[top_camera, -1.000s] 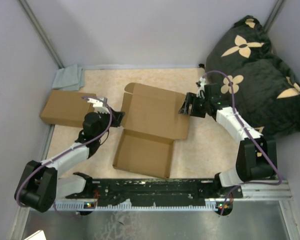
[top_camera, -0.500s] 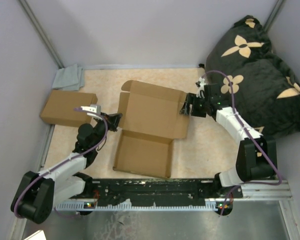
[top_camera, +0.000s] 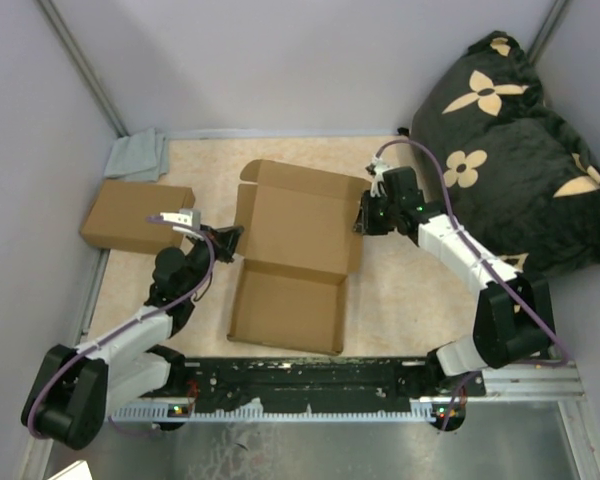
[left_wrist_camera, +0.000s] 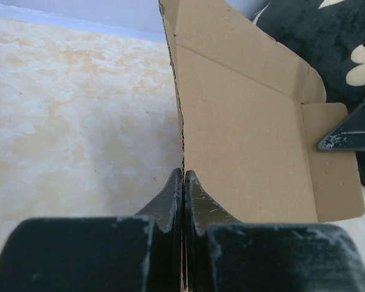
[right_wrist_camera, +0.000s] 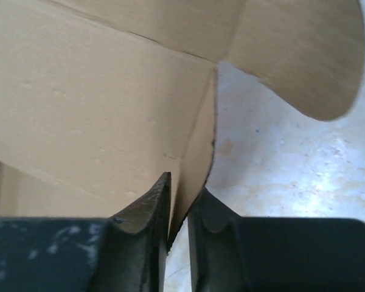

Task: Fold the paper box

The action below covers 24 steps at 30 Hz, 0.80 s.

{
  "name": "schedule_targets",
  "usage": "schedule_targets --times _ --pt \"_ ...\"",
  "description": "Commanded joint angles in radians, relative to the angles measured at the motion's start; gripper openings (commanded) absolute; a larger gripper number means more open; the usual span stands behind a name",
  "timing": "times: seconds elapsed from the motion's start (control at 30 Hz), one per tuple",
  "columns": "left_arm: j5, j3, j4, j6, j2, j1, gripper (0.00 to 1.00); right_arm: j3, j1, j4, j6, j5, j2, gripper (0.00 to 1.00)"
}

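Observation:
The paper box [top_camera: 300, 235] lies opened out mid-table, its near panel [top_camera: 288, 308] flat and its side flaps raised. My left gripper [top_camera: 230, 240] is shut on the upright left flap; in the left wrist view the flap's edge [left_wrist_camera: 181, 121] runs straight into the closed fingertips of that gripper [left_wrist_camera: 183, 173]. My right gripper [top_camera: 365, 218] is at the box's right side. The right wrist view shows the right flap [right_wrist_camera: 198, 152] pinched between the fingers of this gripper [right_wrist_camera: 185, 188], with the box's inner panel [right_wrist_camera: 79, 91] to the left.
A second closed cardboard box [top_camera: 135, 215] sits at the left, a grey cloth [top_camera: 138, 155] behind it. A black flowered pillow [top_camera: 520, 140] fills the right back corner. Walls close in the left, back and right sides.
My right gripper has moved left onto the right flap and closed on it. The left arm drew back early on, standing the left flap up, and has held still since.

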Motion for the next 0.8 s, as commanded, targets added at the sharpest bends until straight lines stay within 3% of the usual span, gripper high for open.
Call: schedule_targets --times 0.0,0.17,0.3,0.43,0.47,0.6,0.77 --pt "0.005 0.037 0.004 0.008 -0.042 -0.001 0.0 0.092 0.004 -0.017 0.02 0.143 0.013 0.14" --pt "0.005 0.06 -0.045 0.008 -0.054 -0.003 0.0 0.135 0.012 -0.014 0.013 0.209 0.012 0.06" --pt "0.007 0.081 -0.097 0.003 -0.067 -0.005 0.19 0.145 0.022 0.008 -0.024 0.264 -0.019 0.06" --pt "-0.004 0.138 -0.191 0.007 -0.071 -0.008 0.51 0.123 0.041 0.07 -0.089 0.344 -0.072 0.07" --pt "-0.006 0.156 -0.222 0.01 -0.07 -0.009 0.54 0.11 0.047 0.09 -0.107 0.372 -0.086 0.07" --pt "-0.055 0.246 -0.385 0.017 -0.065 -0.011 0.57 -0.026 0.07 0.252 -0.169 0.417 -0.192 0.07" --pt "-0.105 0.387 -0.591 0.056 -0.041 -0.014 0.57 -0.364 0.103 0.696 -0.254 0.302 -0.408 0.06"
